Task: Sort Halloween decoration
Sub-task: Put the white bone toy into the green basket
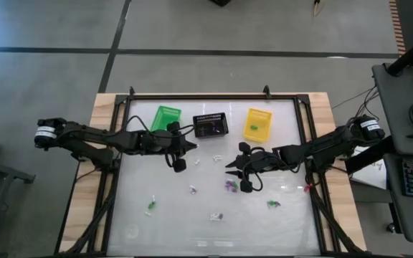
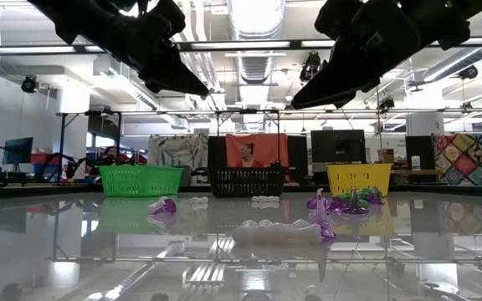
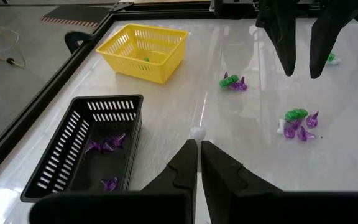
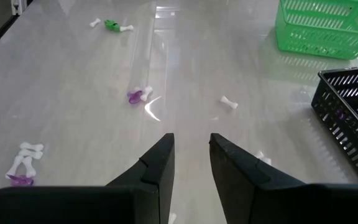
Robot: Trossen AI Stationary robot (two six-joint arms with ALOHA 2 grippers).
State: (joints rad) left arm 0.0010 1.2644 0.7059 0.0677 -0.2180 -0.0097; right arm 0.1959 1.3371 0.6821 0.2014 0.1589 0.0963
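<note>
**Trinkets scattered on worktop; both my hands aloft and empty**

The Halloween trinkets (image 1: 229, 185) lie loose across the white worktop (image 1: 285, 215). In the high view I see a purple-and-green cluster just under my right hand, a green piece (image 1: 272, 204) nearer the right rim, a green-and-white one (image 1: 150, 208) toward the left, a white-and-purple group (image 1: 216, 216) low in the middle, and a single purple-white piece (image 1: 192, 189) between them. A small white bone (image 4: 229, 103) lies alone in front of the baskets.

Some pieces are already in containers: purple ones (image 3: 104, 144) sit on the floor of the black basket (image 1: 211, 126), and a green one (image 1: 252, 128) lies in the yellow basket (image 1: 257, 123). I cannot tell what the green basket (image 1: 165, 119) holds. The three baskets stand in a row along the far side, green to the left, black in the middle, yellow to the right.

My left hand (image 1: 180, 164) hangs above the worktop just in front of the green and black baskets; its fingers (image 3: 185, 163) are pressed together with nothing between them. My right hand (image 1: 245, 185) hangs over the middle, just in front of the yellow basket; its fingers (image 4: 159, 163) stand partly apart and hold nothing. In the low view both hands are well clear of the surface.
</note>
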